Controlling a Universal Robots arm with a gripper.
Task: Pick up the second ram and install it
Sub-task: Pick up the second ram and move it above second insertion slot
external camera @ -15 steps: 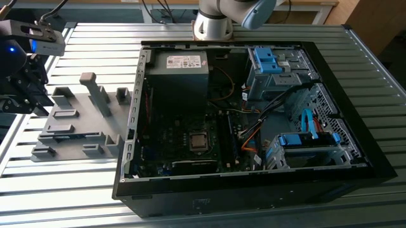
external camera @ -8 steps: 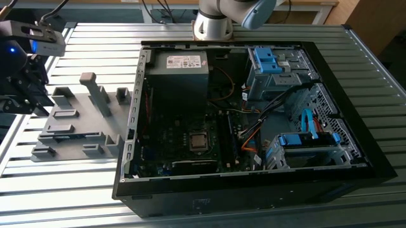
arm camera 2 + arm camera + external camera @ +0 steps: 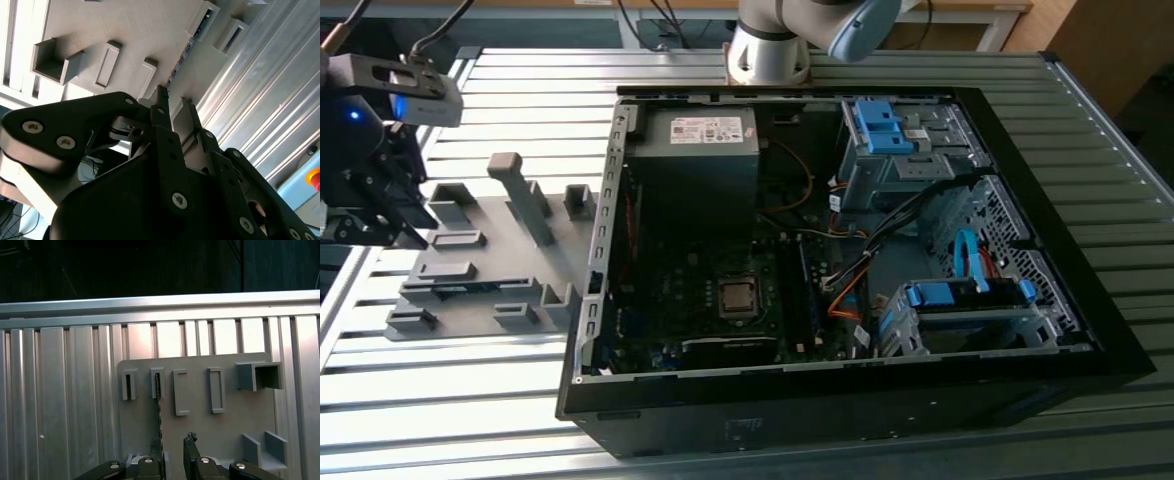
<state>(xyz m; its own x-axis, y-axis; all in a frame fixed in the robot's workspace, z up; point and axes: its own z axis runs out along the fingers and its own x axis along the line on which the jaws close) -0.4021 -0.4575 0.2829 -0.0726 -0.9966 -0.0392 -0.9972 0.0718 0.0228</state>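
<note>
Pincer (image 3: 173,440) spread above grey fixture plate (image 3: 220,432) — 2nd ram (image 3: 159,410) edge-up in slot; not gripped.

Showed the second ram (image 3: 158,405) merely edge-on in the first wrist view, near end masked by the gripper (image 3: 172,441), itself cropped.

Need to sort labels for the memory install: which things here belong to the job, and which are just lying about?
In the job: memory stick, on edge in the grey holder plate; open end effector close to it; open computer case.
Lying about: other grey holder blocks; blue drive cages; slatted metal table.
</note>
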